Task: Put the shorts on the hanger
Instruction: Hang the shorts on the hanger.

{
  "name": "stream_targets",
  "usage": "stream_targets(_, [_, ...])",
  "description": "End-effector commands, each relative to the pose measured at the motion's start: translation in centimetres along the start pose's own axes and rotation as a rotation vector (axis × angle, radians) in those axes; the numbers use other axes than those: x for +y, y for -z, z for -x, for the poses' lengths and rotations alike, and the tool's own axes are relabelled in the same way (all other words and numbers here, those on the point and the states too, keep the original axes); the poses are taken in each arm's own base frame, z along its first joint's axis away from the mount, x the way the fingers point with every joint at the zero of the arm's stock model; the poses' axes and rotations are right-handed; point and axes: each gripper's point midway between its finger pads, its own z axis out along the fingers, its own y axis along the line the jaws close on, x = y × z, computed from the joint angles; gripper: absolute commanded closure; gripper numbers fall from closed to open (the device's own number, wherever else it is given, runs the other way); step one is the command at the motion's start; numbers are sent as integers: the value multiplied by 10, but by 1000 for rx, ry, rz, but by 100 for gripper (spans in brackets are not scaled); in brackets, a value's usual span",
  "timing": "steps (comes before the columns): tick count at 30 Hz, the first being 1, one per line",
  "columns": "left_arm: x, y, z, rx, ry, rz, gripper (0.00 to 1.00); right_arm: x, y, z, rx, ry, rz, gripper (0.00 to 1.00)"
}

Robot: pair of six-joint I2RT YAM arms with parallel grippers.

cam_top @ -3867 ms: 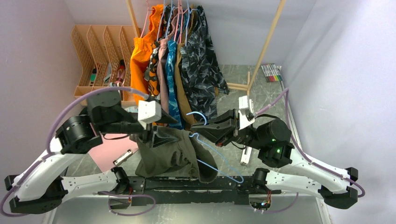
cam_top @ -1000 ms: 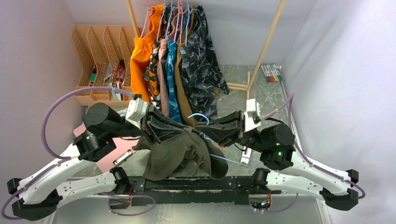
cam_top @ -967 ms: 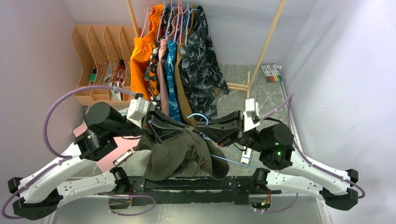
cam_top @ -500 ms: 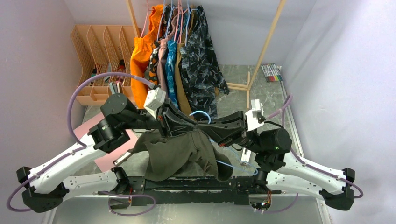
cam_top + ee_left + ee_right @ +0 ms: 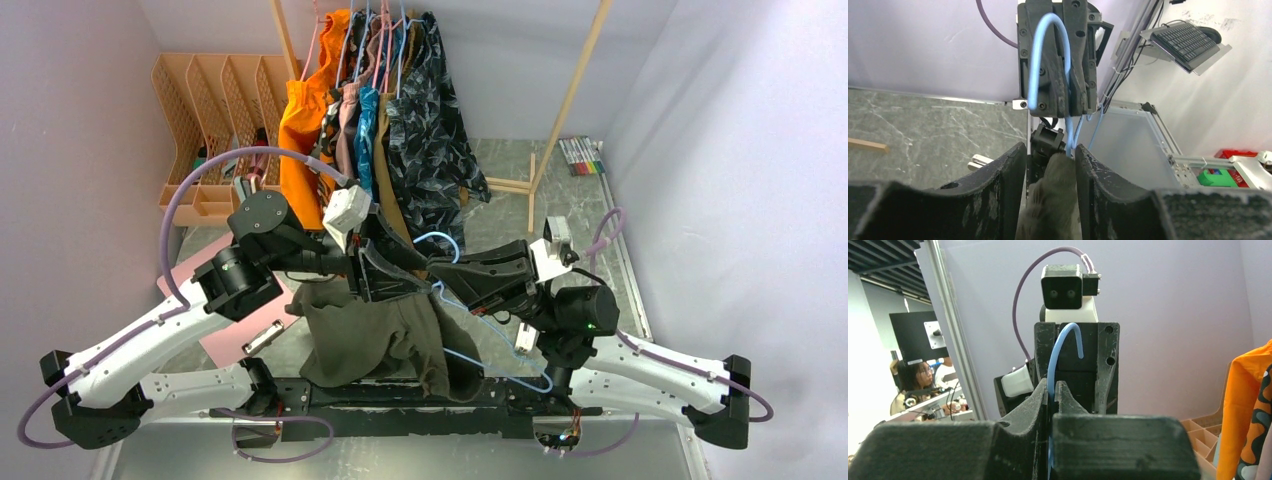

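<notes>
Two grippers: the left gripper point(image 5: 1049, 162) has its fingers apart, with a fold of the shorts point(image 5: 370, 335) loose between them; the right gripper point(image 5: 1051, 386) is clamped on the neck of the hanger point(image 5: 1035, 65).
Shorts: lower centre of the top view, bunched over the hanger's picture-left end and hanging below both grippers.
Risk: unpinned, the lopsided cloth may slide off the thin wire, or its weight may twist the hanger in the clamp.
Organiser point(image 5: 170, 110): upper left; small items sit low in its slots, too small to name.
</notes>
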Motion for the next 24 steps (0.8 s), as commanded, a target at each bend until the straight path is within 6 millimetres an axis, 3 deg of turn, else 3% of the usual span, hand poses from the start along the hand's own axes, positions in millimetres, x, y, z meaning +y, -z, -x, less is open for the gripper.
stream_targets(1, [-11,3,-7,41,5,-56,54,10,-1,39,-160,-5,25,100])
stream_targets(7, [-14,5,-5,44,-5,-62,48,7,-1,36,-171,-10,21,100])
stream_targets(14, [-21,19,19,-3,-87,-16,22,7,-1,34,-171,-9,23,100])
stream_targets(20, [-37,45,53,-76,-203,40,15,5,0,29,-165,-11,21,100])
stream_targets(24, [-30,67,49,-30,-251,153,13,6,0,29,-163,-9,26,100])
